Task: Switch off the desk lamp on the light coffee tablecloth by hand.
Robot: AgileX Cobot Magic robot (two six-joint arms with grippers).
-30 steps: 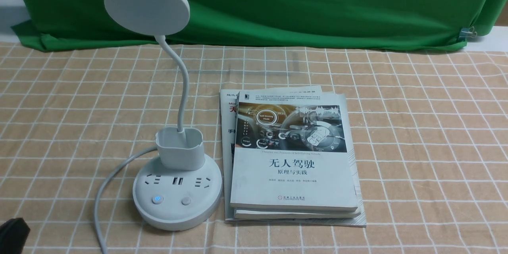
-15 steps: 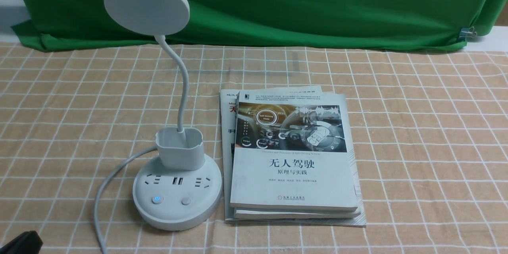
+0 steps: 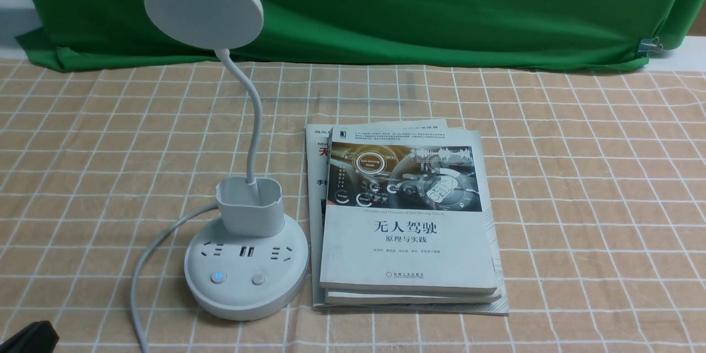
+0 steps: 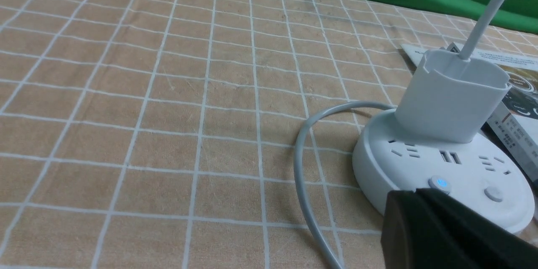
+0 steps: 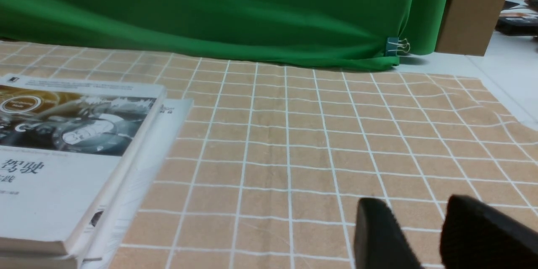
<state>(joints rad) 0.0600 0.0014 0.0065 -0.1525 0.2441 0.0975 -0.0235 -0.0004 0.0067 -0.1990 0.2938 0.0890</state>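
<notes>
Green backdrop cloth (image 3: 419, 5) hangs behind the light coffee tablecloth (image 3: 579, 176), whose white grid covers the whole surface; the desk lamp (image 3: 242, 231) stands on it toward the robot's left, just beside a stack of books (image 3: 408, 220) that touches or nearly touches the round base on its right.

At the front view's bottom left corner only a black sliver of the left gripper (image 3: 27, 337) shows, well short of the lamp; in the left wrist view its fingers (image 4: 441, 231) appear as one dark mass with a faint seam, so they seem closed or nearly so, though the angle is poor; they hold nothing and sit close in front of the base, overlapping its rim in that view.

The right gripper (image 5: 424, 235) shows two black fingers with a narrow gap between them, holding nothing, above bare cloth well apart from the books.

The lamp's small cup holder (image 3: 250, 205) has only the thin neck (image 3: 255, 116) rising out of it; on the base the left button (image 3: 219, 277) glows blue; the right button (image 3: 258, 279) is plain; a grey cord (image 3: 144, 265) curves off the base.
</notes>
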